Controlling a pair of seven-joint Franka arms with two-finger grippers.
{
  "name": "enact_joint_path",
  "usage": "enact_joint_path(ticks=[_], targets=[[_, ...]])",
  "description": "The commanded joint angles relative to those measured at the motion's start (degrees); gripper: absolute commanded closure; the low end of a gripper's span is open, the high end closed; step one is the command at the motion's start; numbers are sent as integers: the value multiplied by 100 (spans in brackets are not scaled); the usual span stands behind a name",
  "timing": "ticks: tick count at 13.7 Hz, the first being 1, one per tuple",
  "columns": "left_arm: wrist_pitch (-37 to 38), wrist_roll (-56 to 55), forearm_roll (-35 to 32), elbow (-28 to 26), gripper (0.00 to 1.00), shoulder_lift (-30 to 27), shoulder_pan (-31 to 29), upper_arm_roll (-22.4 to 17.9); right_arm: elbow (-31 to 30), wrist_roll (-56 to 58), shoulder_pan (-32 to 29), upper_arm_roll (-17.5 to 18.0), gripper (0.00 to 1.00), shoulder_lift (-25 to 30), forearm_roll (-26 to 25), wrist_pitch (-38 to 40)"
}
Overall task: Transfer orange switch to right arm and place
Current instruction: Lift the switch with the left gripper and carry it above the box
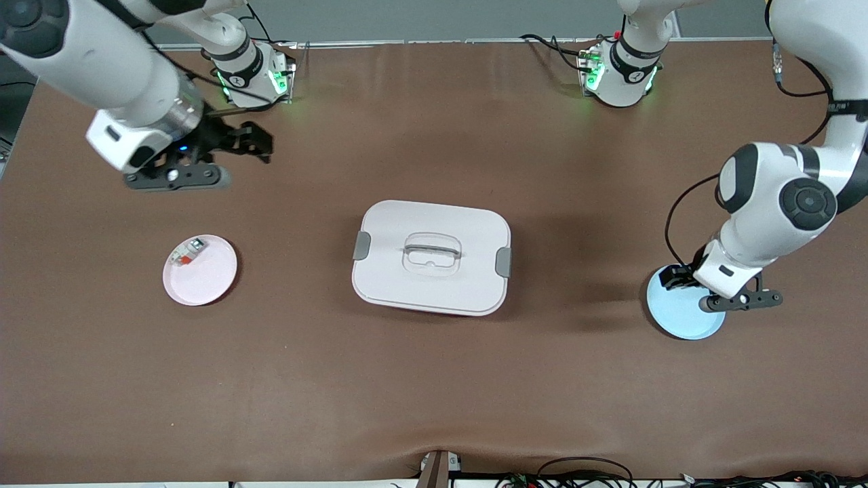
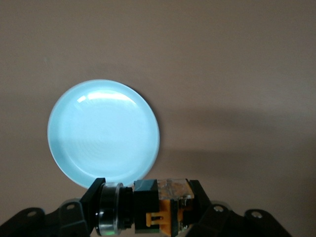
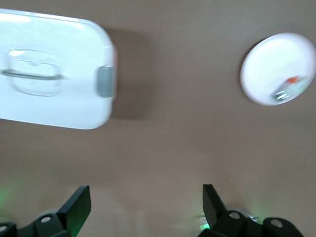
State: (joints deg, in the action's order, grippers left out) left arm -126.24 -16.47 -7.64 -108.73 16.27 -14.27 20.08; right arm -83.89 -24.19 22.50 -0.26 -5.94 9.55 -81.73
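So we're looking at a wide strip of bare brown table (image 1: 434, 393) along the near edge, plenty of room there. Moving up, the left gripper (image 2: 148, 210) is hanging over the blue plate (image 1: 678, 315) at the left arm's end, near that end's edge, and it's pinching the orange switch (image 2: 160, 207) crosswise between its fingers, above the plate's rim. At the right arm's end, we're seeing the pink plate (image 1: 203, 274) carrying a white-grey piece (image 1: 188, 253) with a red-orange part. The white lidded box (image 1: 431, 256) is sitting mid-table between the plates, well apart from both, with open brown lanes on each side. Farthest up, the right gripper (image 3: 146, 205) is hovering over bare table near its base, fingers spread wide with nothing between them.
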Motion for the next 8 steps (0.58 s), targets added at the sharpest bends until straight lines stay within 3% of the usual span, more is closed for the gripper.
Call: enact_joint_path(ticks=[1, 3, 4, 8], targets=[[913, -688, 394, 342, 100, -238, -5, 355, -249, -472, 245, -61, 0, 84, 319, -517], [1591, -1390, 412, 790, 100, -229, -5, 750, -723, -473, 404, -61, 0, 347, 424, -1114], [1803, -1750, 517, 975, 100, -212, 3, 917, -987, -481, 413, -61, 0, 487, 755, -1396], [1981, -3096, 1412, 1424, 100, -168, 38, 1392, -1665, -665, 413, -70, 0, 796, 1460, -2224]])
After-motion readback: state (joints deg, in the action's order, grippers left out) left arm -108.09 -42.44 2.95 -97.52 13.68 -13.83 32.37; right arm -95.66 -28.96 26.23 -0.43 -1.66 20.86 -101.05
